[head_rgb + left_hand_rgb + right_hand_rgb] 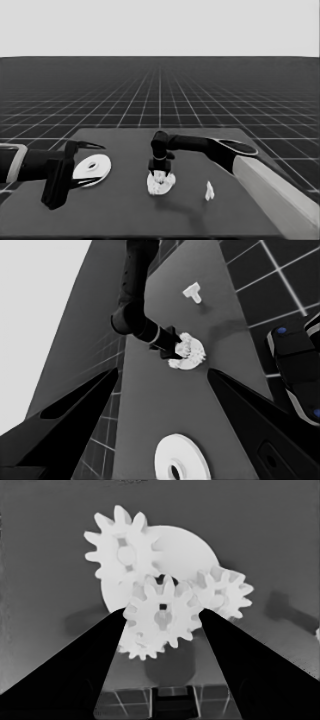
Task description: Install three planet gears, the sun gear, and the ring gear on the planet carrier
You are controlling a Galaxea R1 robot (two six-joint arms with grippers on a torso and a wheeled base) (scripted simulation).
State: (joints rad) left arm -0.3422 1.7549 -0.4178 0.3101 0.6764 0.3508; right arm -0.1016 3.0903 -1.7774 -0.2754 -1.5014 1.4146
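Your right gripper [162,617] stood over the smaller round part [161,184] at the table's middle, clamping a gear [161,616] between its fingers, touching two seated gears. Your left gripper [90,162] waited open-fingered by the larger round part [93,169].

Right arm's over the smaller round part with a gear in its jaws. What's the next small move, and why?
Probably ease the right gripper straight down. Its jaws clasp the fourth gear over the centre of the smaller round part, where three gears already sit, so it likely needs seating among them before release.
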